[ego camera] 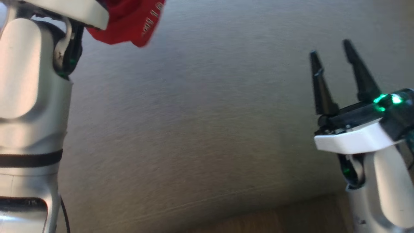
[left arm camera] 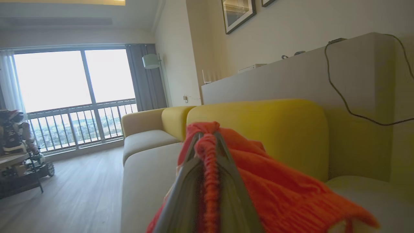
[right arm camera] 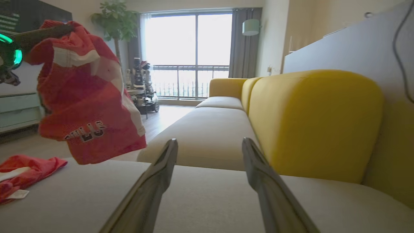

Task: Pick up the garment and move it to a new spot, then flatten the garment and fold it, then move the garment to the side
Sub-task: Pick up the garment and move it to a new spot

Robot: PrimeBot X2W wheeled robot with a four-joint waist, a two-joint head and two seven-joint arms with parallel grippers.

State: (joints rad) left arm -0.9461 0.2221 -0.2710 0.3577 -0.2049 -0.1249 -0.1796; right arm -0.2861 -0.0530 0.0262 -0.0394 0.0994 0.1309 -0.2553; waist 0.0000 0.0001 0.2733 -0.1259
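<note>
Lifted: my left jaws clamp a bunched edge of the red garment, which hangs in the air above the grey sofa seat. My right jaws stand wide apart and empty, low over the same seat near the yellow backrest. Another red cloth lies crumpled on the seat.

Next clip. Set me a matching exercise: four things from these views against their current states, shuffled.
Things:
1. left tool
2. right tool
3. lettered red garment
4. second red garment

States:
A. lying on the sofa seat
B. open, holding nothing
C. hanging in the air
D. shut on red fabric

Pairs: 1-D, 2-B, 3-C, 4-A
</note>
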